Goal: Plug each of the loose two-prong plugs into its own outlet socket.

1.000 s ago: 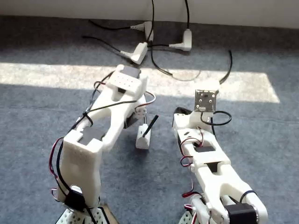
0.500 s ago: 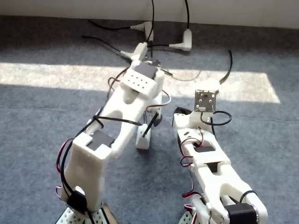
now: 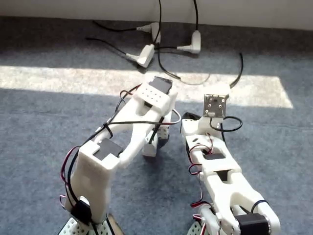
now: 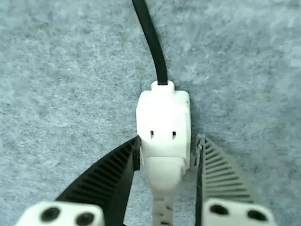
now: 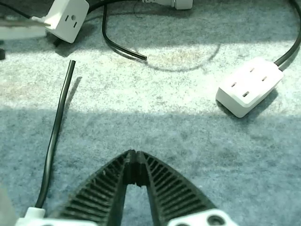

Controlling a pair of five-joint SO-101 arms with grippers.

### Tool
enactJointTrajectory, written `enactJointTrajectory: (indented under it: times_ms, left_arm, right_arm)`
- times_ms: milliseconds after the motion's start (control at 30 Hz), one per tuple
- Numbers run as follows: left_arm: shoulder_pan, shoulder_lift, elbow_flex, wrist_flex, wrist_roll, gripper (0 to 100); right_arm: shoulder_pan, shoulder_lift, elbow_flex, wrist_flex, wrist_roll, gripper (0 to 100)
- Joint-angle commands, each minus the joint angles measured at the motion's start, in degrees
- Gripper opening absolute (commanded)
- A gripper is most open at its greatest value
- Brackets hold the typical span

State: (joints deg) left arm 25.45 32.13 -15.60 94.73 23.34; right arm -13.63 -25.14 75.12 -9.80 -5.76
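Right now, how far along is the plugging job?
Three plugs already sit in their sockets at the back; a ribbed white piece meets the socket block, joint unclear. In hand: the left gripper straddles that block, jaws open. Left: the white outlet lies apart, unplugged; the right gripper is shut, empty.

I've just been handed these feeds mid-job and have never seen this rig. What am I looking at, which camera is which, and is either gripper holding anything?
Two small white robot arms stand side by side on grey carpet. The high view looks down over both; the other two pictures come from a camera on each wrist. The left gripper is open, its fingers either side of a white outlet block on a black cord, which lies on the carpet. The right gripper is shut and holds nothing. Beyond it lie a second outlet block, a loose black cord end and a third white socket.
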Motion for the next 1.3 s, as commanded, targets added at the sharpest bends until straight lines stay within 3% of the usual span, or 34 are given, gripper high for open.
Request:
enactJointTrajectory:
  times_ms: [0, 267, 433, 567, 733, 867, 1033, 1267]
  left_arm:
    - [-0.40, -0.31, 1.54, -2.64, 0.62, 19]
    - [-2.77, -0.31, 6.11, -9.58, 0.62, 19]
    - [-2.95, -0.75, 6.20, -12.84, 0.44, 1]
    - [-3.82, -0.40, -1.45, -13.63, 0.18, 2]
    - [-11.47, -0.31, -19.56, -16.88, 0.09, 1]
    - [-14.20, 0.57, -30.20, -26.46, -9.14, 1]
    - [-12.97, 6.55, -34.33, -42.55, -23.12, 1]
    - [-10.51, 20.35, -34.33, -65.05, -31.47, 1]
  right_arm:
    - [0.57, -0.66, -0.66, -1.19, -0.62, 0.6]
    - [0.57, -0.66, -0.66, -1.19, -0.62, 0.6]
    - [0.57, -0.66, -0.66, -1.19, -0.62, 0.6]
    - [0.66, -0.66, -0.57, -1.19, -0.62, 0.6]
    - [2.51, -0.66, -0.57, -1.19, -1.58, 0.6]
    - [5.67, -0.66, -0.92, -1.19, -7.82, 0.6]
    - [5.93, -0.66, -0.92, -1.19, -8.79, 0.6]
    - [6.20, -0.66, -0.84, -1.19, -9.05, 0.9]
